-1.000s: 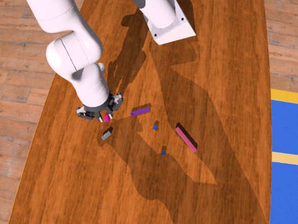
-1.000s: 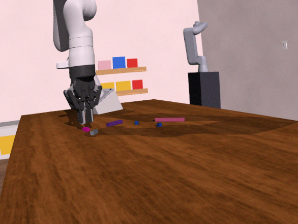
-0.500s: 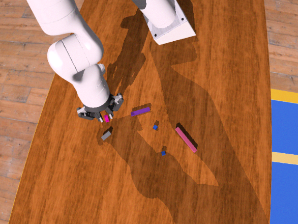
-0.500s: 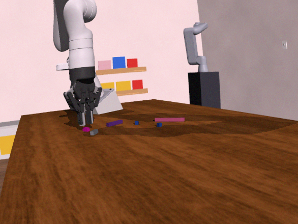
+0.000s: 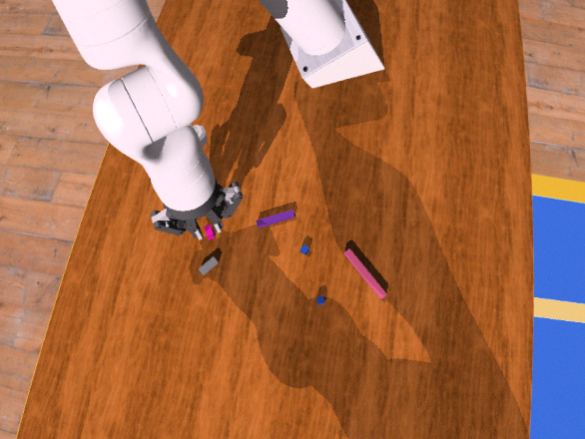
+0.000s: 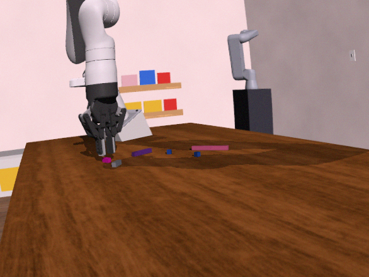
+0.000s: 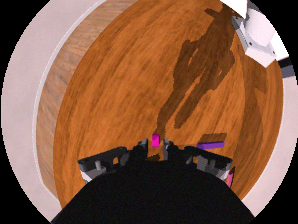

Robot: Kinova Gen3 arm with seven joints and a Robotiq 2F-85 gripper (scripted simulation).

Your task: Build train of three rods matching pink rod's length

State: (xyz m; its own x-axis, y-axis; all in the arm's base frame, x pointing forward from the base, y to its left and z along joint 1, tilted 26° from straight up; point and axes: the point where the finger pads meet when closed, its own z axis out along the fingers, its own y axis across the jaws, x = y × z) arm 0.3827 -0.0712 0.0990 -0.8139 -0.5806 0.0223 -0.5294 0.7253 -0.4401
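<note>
One pair of fingers, mine: slightly apart, empty, above the magenta rod; centre, descend straight, then pinch. Grey rod, top view's six o'clock: avoid nudging. Purple rod, near three: likely neighbour.

Top: high, facing down; exterior: low across table, farther back; wrist: close above claw; all share purple rod.
</note>
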